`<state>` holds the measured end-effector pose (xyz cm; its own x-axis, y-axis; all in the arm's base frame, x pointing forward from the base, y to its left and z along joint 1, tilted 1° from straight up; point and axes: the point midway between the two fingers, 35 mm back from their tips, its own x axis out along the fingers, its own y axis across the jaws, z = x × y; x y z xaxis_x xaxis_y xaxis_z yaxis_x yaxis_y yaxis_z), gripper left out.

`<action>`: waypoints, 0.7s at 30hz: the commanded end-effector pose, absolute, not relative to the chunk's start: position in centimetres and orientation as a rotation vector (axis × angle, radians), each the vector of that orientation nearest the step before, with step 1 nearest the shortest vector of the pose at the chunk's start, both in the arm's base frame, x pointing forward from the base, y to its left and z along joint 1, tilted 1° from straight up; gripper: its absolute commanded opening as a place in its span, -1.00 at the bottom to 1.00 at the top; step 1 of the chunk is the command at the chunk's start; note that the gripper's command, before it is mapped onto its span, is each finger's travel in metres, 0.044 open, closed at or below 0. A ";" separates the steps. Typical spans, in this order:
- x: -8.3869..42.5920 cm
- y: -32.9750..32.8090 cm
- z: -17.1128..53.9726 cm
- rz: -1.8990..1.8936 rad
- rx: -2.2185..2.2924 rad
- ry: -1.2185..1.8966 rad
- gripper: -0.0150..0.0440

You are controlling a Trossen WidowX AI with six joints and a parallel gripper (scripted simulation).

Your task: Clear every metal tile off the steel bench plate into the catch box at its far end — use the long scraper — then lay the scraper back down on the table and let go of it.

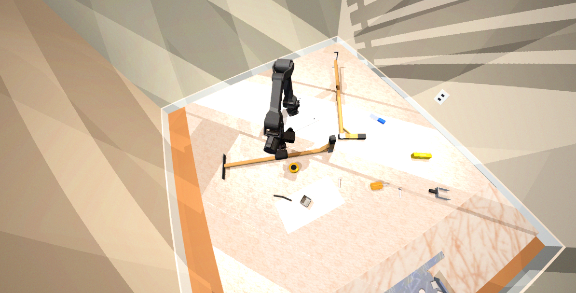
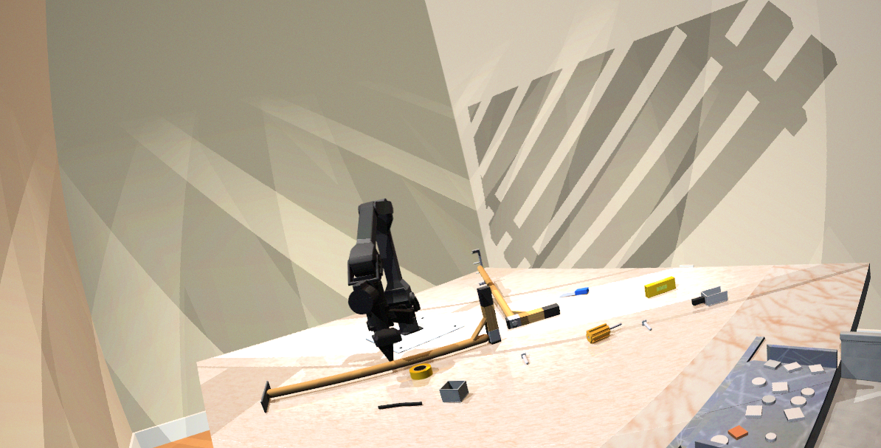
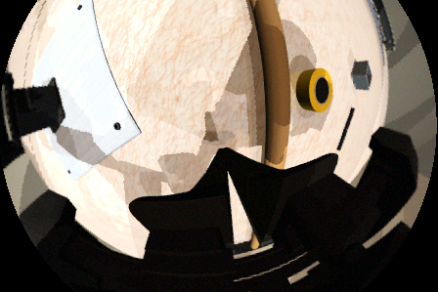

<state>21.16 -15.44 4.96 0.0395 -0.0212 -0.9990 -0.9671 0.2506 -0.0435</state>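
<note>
The long scraper (image 1: 253,161) (image 2: 333,380) (image 3: 278,86) lies on the table, with a wooden shaft, a flat black blade at the left end and an upright black-ended grip at the right. My gripper (image 1: 281,155) (image 2: 389,355) (image 3: 223,152) is shut and empty, pointing down close over or behind the shaft; contact cannot be told. The steel bench plate (image 1: 415,280) (image 2: 734,398) stands at the lower right. It bears several pale square and round tiles and an orange tile (image 2: 738,432). A grey-walled box (image 2: 862,349), possibly the catch box, is cut off at the right edge; its inside is hidden.
A second long tool (image 1: 339,107) (image 2: 496,294) with a hooked end lies behind the scraper. A yellow tape roll (image 1: 290,169) (image 2: 420,375) (image 3: 305,91) lies close before the shaft. A small grey box (image 1: 305,201) (image 2: 454,392), black strip (image 1: 282,197) and orange screwdriver (image 1: 376,185) lie nearer the front.
</note>
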 end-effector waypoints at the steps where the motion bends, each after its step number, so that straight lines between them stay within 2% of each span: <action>1: 21.6 -15.6 5.0 0.982 -1.042 1.300 -0.49; 21: 23.4 -16.2 5.2 0.981 -1.043 1.299 -0.49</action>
<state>23.12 -16.13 5.29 0.0412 -0.0212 -0.9989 -0.9670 0.2506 -0.0452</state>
